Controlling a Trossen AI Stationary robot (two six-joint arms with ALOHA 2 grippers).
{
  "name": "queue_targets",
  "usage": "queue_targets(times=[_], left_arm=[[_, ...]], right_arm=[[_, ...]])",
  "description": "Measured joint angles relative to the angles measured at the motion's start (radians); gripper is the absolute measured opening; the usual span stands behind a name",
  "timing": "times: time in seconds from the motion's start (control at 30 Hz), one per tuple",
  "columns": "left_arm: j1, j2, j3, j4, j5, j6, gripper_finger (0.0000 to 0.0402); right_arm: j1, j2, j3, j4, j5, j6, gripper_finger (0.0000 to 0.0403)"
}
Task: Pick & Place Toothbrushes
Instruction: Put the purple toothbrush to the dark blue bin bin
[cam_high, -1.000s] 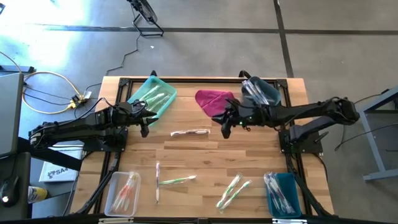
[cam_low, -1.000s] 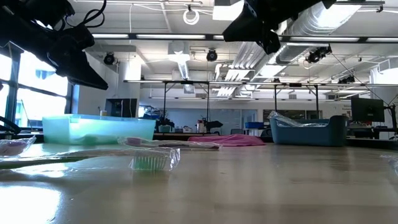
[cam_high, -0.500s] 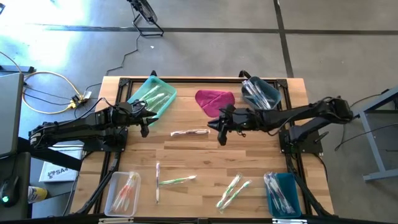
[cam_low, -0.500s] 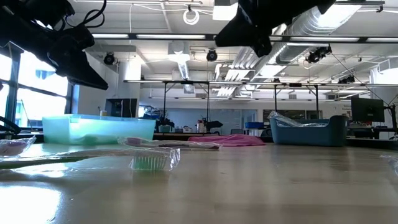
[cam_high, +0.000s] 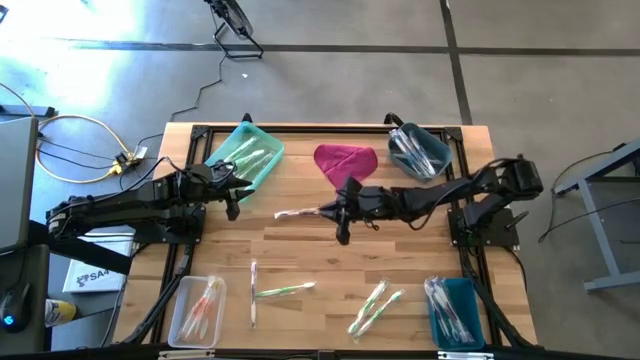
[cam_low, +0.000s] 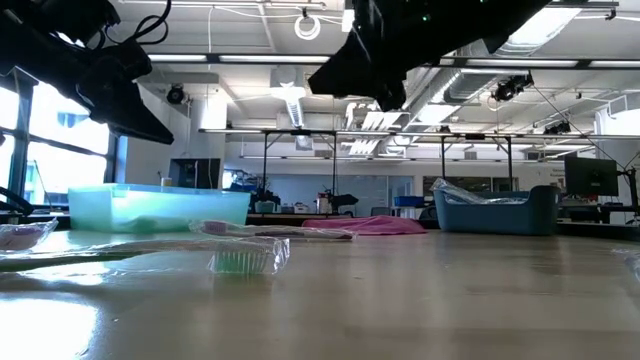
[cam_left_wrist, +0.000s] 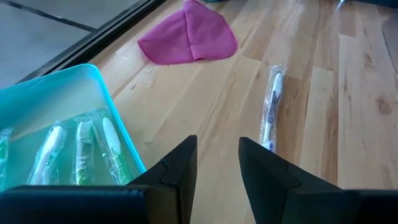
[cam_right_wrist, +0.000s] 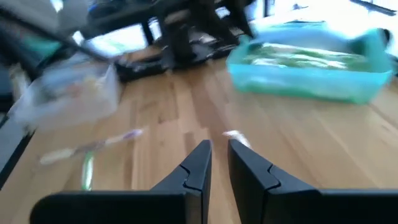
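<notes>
Along the near edge of the wooden table sit a clear bin at the left with pink-handled toothbrushes and a blue bin at the right with wrapped ones; between them loose toothbrushes lie on the wood, a green one and a white one toward the left and a green pair toward the right. Farther in, near the table's middle, a single wrapped toothbrush lies crosswise. The right gripper hangs above its right end, its fingers drawn close with only a thin slit between them, holding nothing; it does not touch the wrapper. The left gripper hovers to the left, just beside the teal bin, with its fingers moderately apart and empty. At the far side lie the teal bin with green brushes inside, the magenta cloth, and a dark blue bin holding more wrapped brushes.
</notes>
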Motion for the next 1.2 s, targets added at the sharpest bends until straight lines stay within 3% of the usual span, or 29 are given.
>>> queue_targets(times=[0.37, 0.83, 1.0, 1.2], left_arm=[[0.000, 0.000, 0.000, 0.000, -0.002, 0.006, 0.0116], [0.000, 0.000, 0.000, 0.000, -0.002, 0.006, 0.0116], [0.000, 0.000, 0.000, 0.000, -0.002, 0.006, 0.0116], [0.000, 0.000, 0.000, 0.001, -0.001, 0.006, 0.0116]], right_arm=[[0.074, 0.001, 0.000, 0.090, 0.086, -0.210, 0.0048], [0.010, 0.001, 0.000, -0.021, 0.082, -0.161, 0.0141], [-0.018, 0.002, 0.000, -0.052, 0.080, -0.123, 0.0142], [-0.030, 0.097, 0.001, -0.005, 0.070, -0.122, 0.0136]])
